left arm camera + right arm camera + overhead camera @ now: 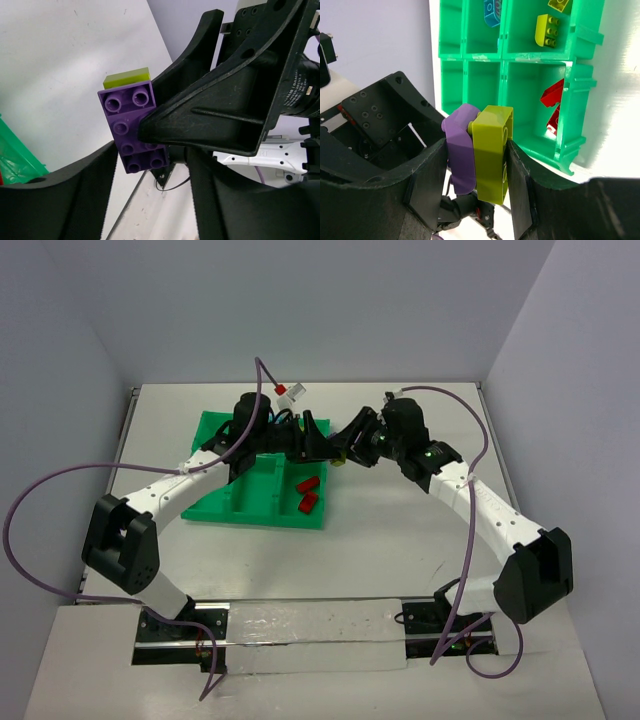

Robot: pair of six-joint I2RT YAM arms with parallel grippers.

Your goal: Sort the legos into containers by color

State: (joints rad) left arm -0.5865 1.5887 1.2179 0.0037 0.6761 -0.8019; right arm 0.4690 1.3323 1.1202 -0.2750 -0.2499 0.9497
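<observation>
Two red legos (pixel 309 503) in tray (pixel 255 512) | left arm (pixel 200 475) apparently overhangs rear compartments

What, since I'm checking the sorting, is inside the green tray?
Red bricks in one compartment, yellow-green bricks in the next, a cyan brick beside those. The left arm hides part of the tray from above.

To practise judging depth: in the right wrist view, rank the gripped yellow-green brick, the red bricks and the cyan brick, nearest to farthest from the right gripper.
1. Gripped yellow-green brick: clamped in the right gripper, against a purple brick.
2. Red bricks: nearer row of the tray, right-hand compartment.
3. Cyan brick: farther row, at the picture's top edge.
</observation>
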